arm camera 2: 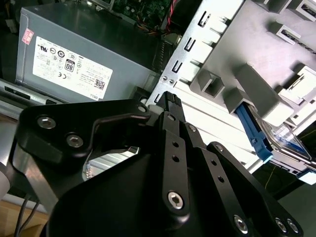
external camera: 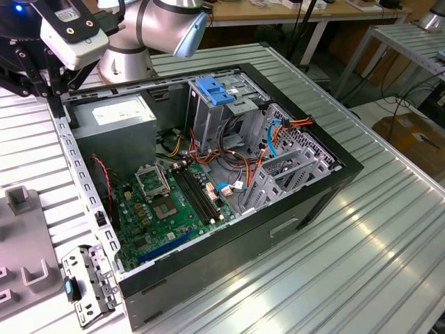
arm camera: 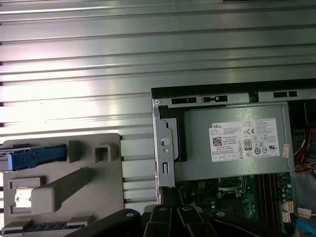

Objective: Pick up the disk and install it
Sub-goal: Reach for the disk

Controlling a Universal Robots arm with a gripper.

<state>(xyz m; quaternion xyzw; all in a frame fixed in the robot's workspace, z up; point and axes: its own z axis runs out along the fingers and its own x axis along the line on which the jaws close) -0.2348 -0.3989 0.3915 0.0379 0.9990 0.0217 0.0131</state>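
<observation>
A: Checking progress: is the disk [arm camera: 35, 158] in yet?

B: No. In the first wrist view it sits slotted in the grey fixture [arm camera: 98, 190] beside the computer case [arm camera: 157, 143], untouched. My gripper [arm camera 2: 170, 106] hangs by the case's edge near the power supply [arm camera: 197, 148], holding no disk; it is shut. Pickup and install both remain.

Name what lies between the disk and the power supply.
In the first wrist view: the grey holder bearing the disk, a strip of ribbed table, the case's metal edge.
</observation>
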